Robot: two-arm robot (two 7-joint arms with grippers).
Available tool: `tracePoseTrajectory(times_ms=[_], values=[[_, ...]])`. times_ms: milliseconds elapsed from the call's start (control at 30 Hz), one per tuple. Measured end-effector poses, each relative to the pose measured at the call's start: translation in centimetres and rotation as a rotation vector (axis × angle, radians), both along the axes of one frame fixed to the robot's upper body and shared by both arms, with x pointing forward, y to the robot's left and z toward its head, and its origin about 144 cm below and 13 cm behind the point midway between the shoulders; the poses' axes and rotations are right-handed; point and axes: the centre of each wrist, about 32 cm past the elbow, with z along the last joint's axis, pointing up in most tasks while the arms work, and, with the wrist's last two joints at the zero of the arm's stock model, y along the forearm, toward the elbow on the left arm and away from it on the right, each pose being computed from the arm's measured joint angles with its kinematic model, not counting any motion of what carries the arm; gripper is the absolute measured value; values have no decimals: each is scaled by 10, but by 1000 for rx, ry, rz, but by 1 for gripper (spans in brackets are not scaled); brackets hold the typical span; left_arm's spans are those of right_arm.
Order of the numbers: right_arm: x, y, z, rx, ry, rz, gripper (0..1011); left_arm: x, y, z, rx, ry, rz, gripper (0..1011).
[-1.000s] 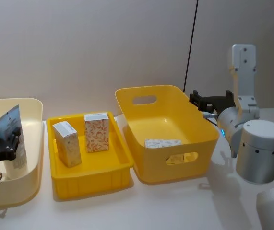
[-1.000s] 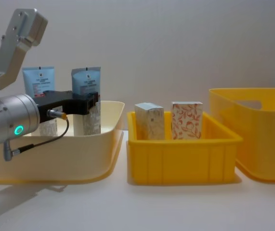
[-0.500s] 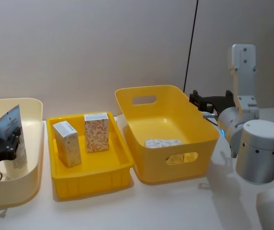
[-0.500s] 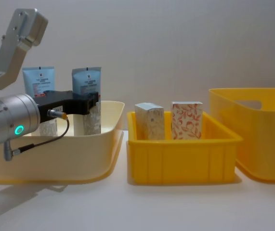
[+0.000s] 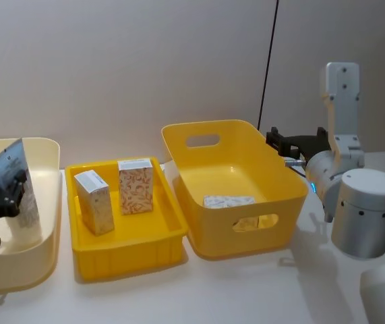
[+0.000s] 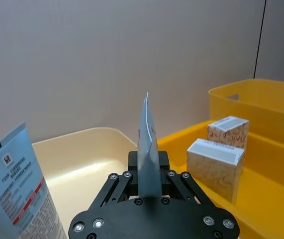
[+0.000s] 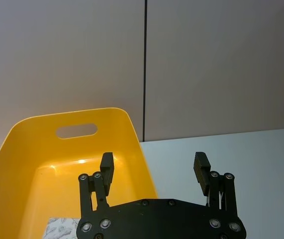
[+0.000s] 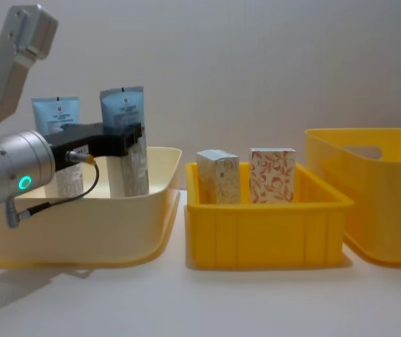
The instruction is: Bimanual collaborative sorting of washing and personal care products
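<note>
The tube (image 8: 124,107) stands nearly upright in the cream bin (image 8: 81,232), blue end up, at the left of the table (image 8: 256,302).

Far right sits the deep bin (image 5: 219,233), yellow, with a flat pack (image 5: 228,201) lying on its floor. Between the two bins, close to both, is the low yellow tray (image 8: 267,232). In it the marbled carton (image 8: 218,177) and the leaf carton (image 8: 272,175) stand upright side by side, just apart. The cream bin's right wall and the tray's left wall lie between the tube and the cartons. A second tube (image 8: 55,112) stands in the cream bin behind the arm, to the left of the first and apart from it.

The left gripper (image 6: 149,162) reaches in over the cream bin and is clamped on the tube, its fingers pressing the flat faces below the blue end; the white lower part hangs beneath them. Whether the foot touches the bin floor I cannot tell.

The right gripper (image 7: 154,169) waits by the deep bin's right rim, fingers spread wide, holding nothing.
</note>
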Motion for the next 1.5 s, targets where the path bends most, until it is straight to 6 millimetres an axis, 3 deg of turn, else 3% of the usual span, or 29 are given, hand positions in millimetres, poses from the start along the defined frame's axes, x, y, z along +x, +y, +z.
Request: tracePoseTrajectory(times_ms=[300, 1033, 1500], values=[[0, 0, 0, 0, 0, 0, 1001, 15, 2, 15, -67, -75, -70, 224], [1, 1, 1, -6, -7, 18, 1001, 70, -16, 97, -153, -255, -372, 224], [5, 9, 6, -37, -40, 160, 1001, 90, -40, 115, -232, -227, -576, 223]])
